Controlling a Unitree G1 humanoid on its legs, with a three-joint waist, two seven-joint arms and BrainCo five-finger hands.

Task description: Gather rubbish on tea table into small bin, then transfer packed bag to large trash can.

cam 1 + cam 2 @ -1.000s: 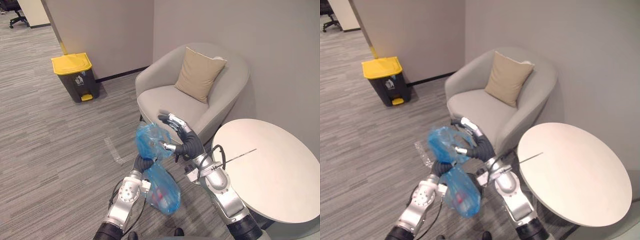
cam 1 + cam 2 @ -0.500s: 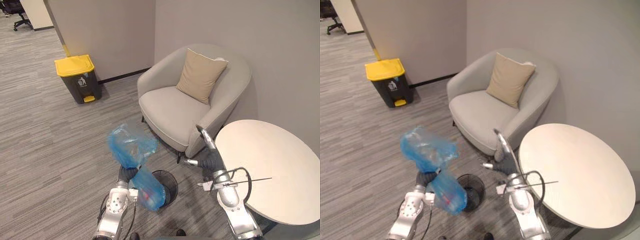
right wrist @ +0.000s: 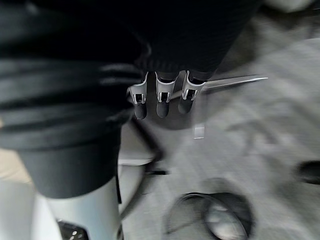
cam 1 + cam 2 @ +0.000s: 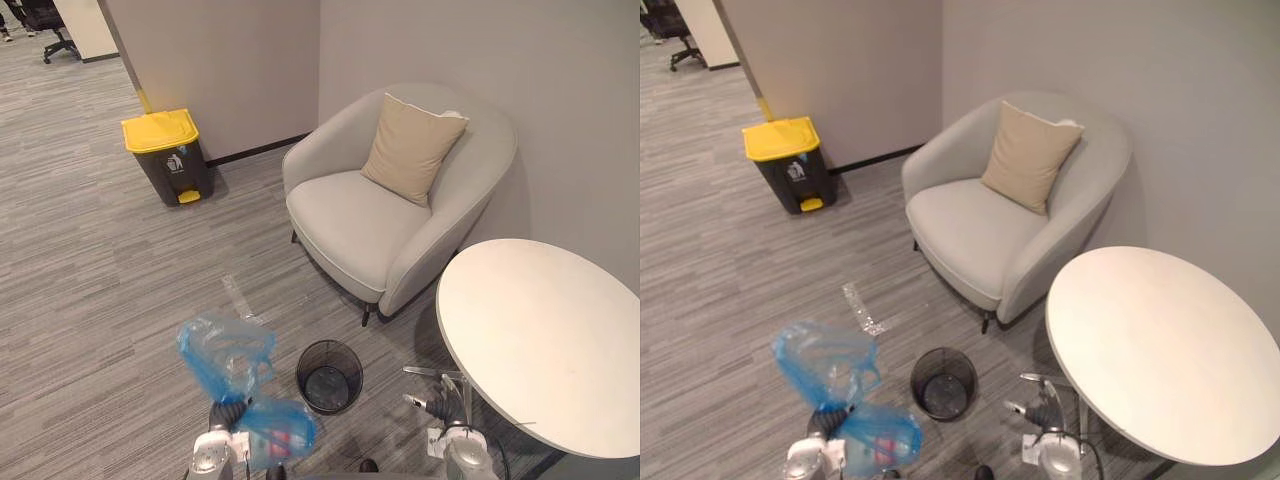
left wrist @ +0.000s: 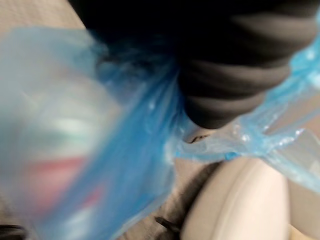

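A blue plastic bag (image 4: 226, 352) with rubbish in its lower bulge (image 4: 277, 432) hangs low over the carpet. My left hand (image 4: 228, 414) is shut on its neck, and the bag's film (image 5: 135, 160) bunches against the hand's dark cover (image 5: 235, 65) in the left wrist view. A small black mesh bin (image 4: 329, 375) stands on the floor just right of the bag, apart from it. My right hand (image 4: 426, 402) is low beside the round white tea table (image 4: 545, 340). It is open, with straight fingers (image 3: 159, 100), and holds nothing.
A large dark trash can with a yellow lid (image 4: 168, 155) stands by the far wall at the left. A grey armchair (image 4: 360, 225) with a tan cushion (image 4: 412, 148) sits behind the bin. A strip of tape (image 4: 238, 297) lies on the carpet.
My right hand has let go of the bag's top and dropped down beside the table. The left hand has carried the bag lower and to the left, uncovering the small bin.
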